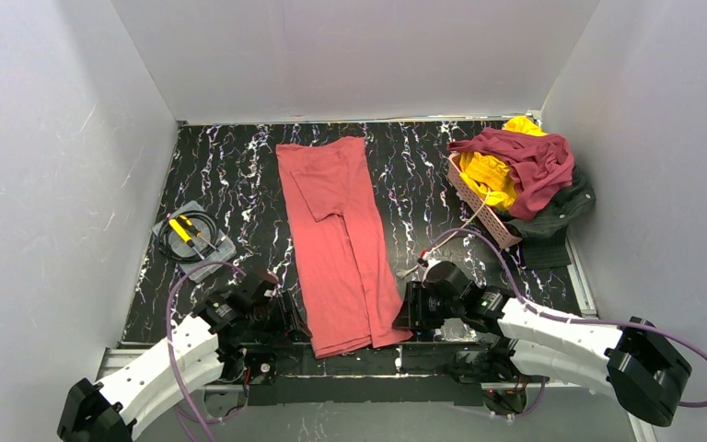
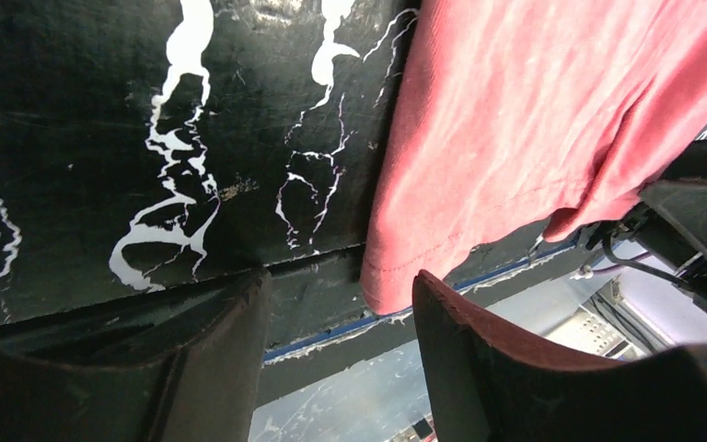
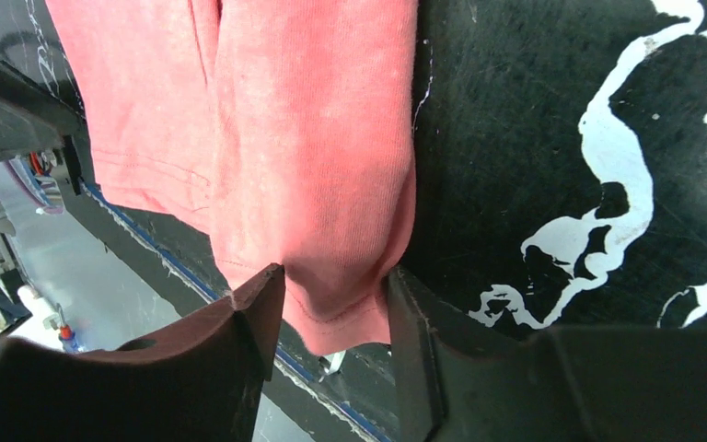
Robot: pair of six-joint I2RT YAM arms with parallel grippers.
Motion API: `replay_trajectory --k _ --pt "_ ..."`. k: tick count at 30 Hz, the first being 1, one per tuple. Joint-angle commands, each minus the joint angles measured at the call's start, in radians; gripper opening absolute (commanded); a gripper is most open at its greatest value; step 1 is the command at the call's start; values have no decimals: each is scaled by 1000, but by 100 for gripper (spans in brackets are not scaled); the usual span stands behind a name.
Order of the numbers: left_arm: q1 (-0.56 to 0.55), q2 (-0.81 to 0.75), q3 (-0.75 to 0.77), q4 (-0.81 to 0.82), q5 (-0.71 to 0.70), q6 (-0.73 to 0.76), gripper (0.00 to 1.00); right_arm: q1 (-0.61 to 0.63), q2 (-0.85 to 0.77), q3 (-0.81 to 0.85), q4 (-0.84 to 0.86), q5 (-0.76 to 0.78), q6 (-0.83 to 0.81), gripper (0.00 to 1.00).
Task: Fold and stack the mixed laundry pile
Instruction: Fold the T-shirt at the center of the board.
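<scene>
At table (image 1: 230, 166) left, a yellow tool (image 1: 187, 230) is lying on a tray (image 1: 214, 267).

Left gripper (image 1: 285, 313) is sitting at the near-left corner of the red garment (image 1: 336, 239), which is lying flat mid-table. Only its wrist view is showing the jaws spread, with the hem just beside one finger (image 2: 479, 359), unpinched and overhanging the table edge.

Right gripper (image 1: 408, 308): its wrist view is showing fingers (image 3: 239, 350) open around the near-right corner.

At far right, overhead view only, maroon garment (image 1: 529, 161), yellow garment (image 1: 488, 175) and charcoal garment (image 1: 562, 207) are lying heaped on a basket (image 1: 479, 207).
</scene>
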Motion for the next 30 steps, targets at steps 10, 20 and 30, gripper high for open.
replay_trajectory --k 10,20,30 --pt "-42 68 -65 144 70 -65 52 -1 34 -30 51 -6 -2 32" --pt "-105 103 -78 185 69 -109 36 -1 42 -33 58 -3 -2 30" --pt "-160 195 -75 239 50 -121 32 -1 59 -24 66 -7 -8 29"
